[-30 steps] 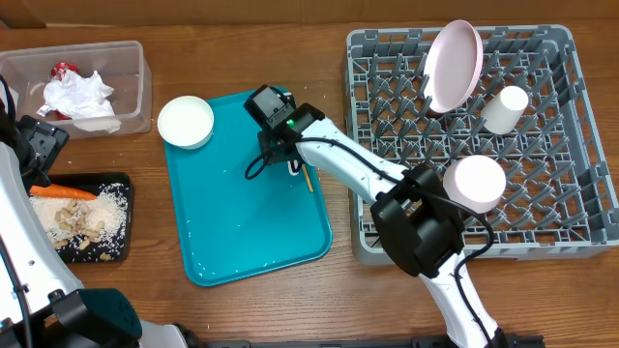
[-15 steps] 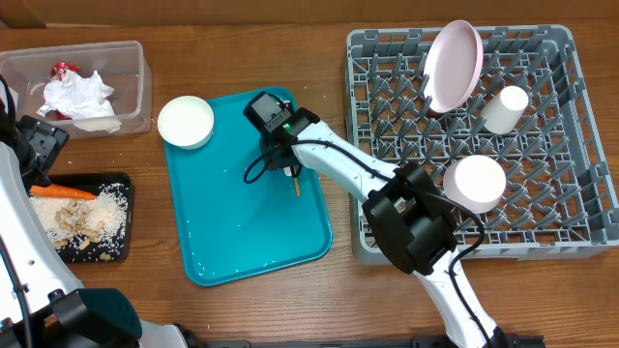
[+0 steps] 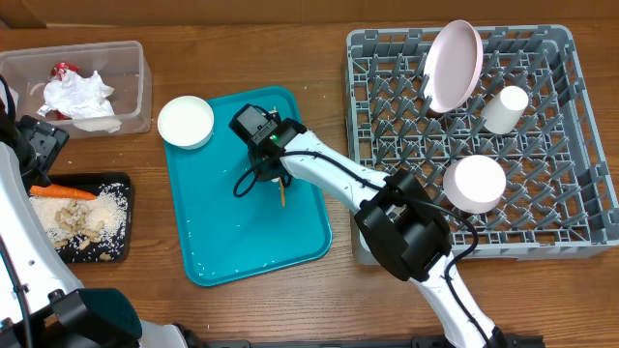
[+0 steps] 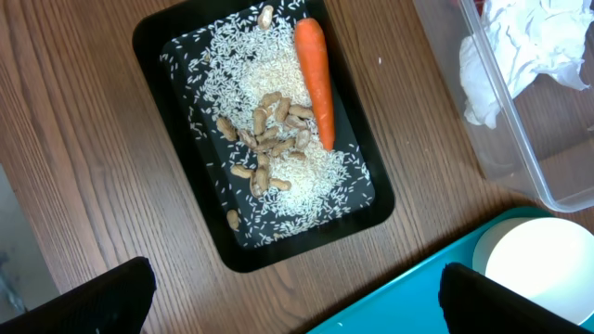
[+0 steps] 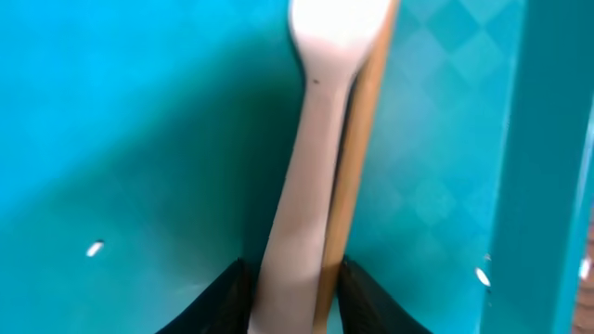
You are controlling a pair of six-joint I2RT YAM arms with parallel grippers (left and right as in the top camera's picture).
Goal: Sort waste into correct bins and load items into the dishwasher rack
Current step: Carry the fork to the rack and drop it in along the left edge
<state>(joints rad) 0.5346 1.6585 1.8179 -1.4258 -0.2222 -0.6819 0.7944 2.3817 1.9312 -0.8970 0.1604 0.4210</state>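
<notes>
Bright, even light from above leaves soft short shadows on the desk. The left wrist view is sharp. In the close right wrist view the white fork is blurred, and shadow darkens the teal tray.

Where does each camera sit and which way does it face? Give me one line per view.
Overhead: fixed above the table, looking straight down on teal tray, dishwasher rack, left arm, right arm.
Left wrist: on the left arm, facing down at the black tray with carrot; own dark fingertips at the bottom corners.
Right wrist: low over the teal tray, looking along the right claw, closing on the white fork and wooden stick.
Shared: overhead and left wrist both show the black tray and white bowl.
</notes>
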